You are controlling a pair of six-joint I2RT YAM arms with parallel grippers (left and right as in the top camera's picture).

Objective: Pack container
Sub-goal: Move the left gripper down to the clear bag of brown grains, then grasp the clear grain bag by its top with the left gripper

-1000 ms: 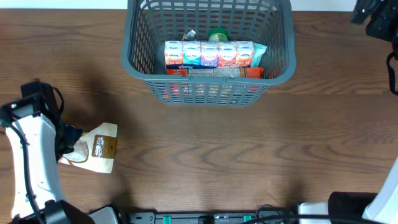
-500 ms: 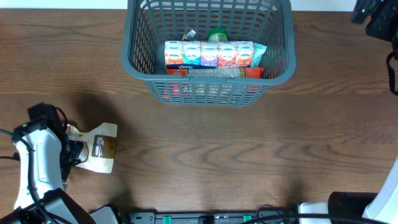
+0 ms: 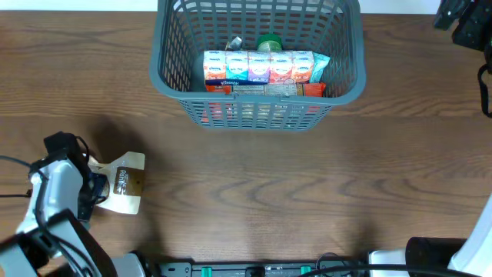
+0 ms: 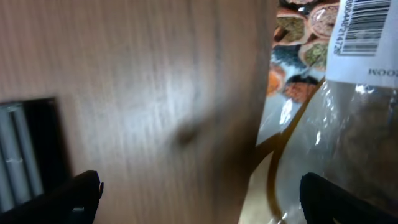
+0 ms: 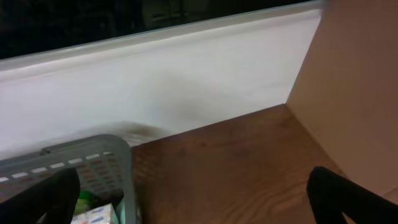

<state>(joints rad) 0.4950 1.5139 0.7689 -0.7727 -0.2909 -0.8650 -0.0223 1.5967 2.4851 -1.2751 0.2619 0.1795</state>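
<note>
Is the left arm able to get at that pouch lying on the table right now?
Probably yes: the left gripper stands open right at the pouch, whose edge lies within its jaws, and nothing covers it.

Barcode lbl (image 4: 367,62) on pouch (image 4: 336,155) reads "OOM"; digits too blurry.

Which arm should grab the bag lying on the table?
Left. The left gripper is open right beside the bag. The right gripper is open too, but far off, beyond the basket.
</note>
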